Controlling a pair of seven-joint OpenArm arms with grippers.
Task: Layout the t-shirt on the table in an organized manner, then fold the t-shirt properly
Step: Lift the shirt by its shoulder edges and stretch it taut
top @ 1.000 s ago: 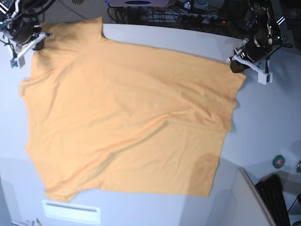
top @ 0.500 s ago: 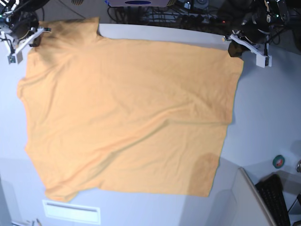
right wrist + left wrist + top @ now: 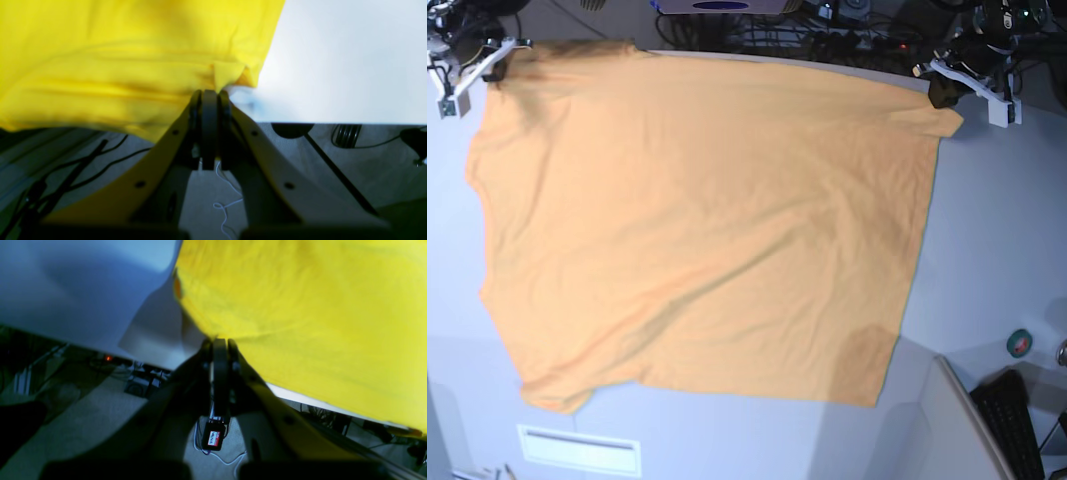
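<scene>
The orange-yellow t-shirt (image 3: pixel 697 220) lies spread wide over the white-grey table (image 3: pixel 997 230), its far edge stretched along the table's back edge. My left gripper (image 3: pixel 942 90) is shut on the shirt's far right corner. In the left wrist view its closed jaws pinch the fabric edge (image 3: pixel 213 336) just inside the table edge. My right gripper (image 3: pixel 502 55) is shut on the far left corner. In the right wrist view the closed jaws hold bunched fabric (image 3: pixel 220 83). No lettering shows on the shirt.
A white label strip (image 3: pixel 577 448) lies at the table's front left. A green tape roll (image 3: pixel 1019 343) and a dark keyboard (image 3: pixel 1012 425) sit at the front right. Cables and equipment (image 3: pixel 827 30) crowd the area behind the table.
Both grippers have pulled the shirt's far corners further back toward the table's rear edge. The far edge now runs straight and taut, and the whole shirt has slid back.
</scene>
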